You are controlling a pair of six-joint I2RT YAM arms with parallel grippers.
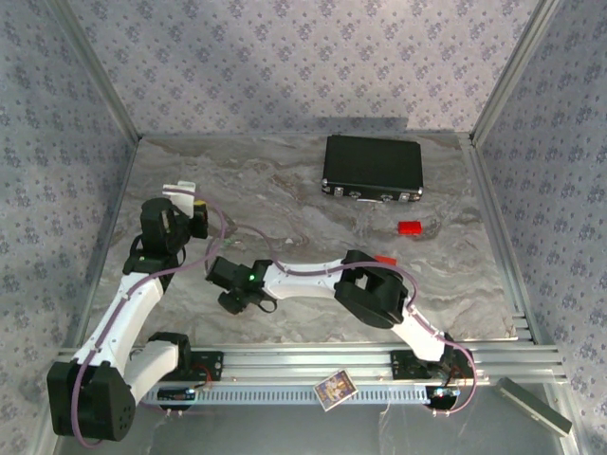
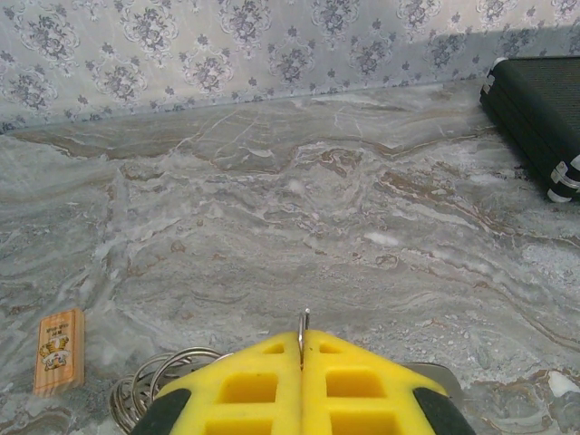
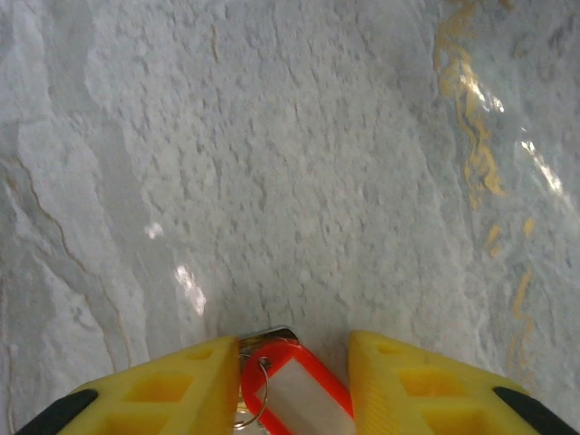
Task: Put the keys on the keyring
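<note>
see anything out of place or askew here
A small card sits tilted on the front rail, off the table. A grey bar lies askew beyond the right front corner. Nothing looks spilled or damaged.

We see a grey, veined marble-look tabletop (image 1: 285,190) walled in by pale wallpaper (image 1: 285,57) printed with small floral medallions. A black hard case (image 1: 372,169) with metal latches lies flat toward the table's far right. A small red object (image 1: 410,227) sits near the case, on its front side, not touching it. In the left wrist view we make out a small orange-tan printed block (image 2: 59,349) lying flat, perhaps wooden. A little picture card (image 1: 334,389) sits at the front aluminium rail (image 1: 512,358), and a grey flat bar (image 1: 536,406) lies past its right end.
</note>
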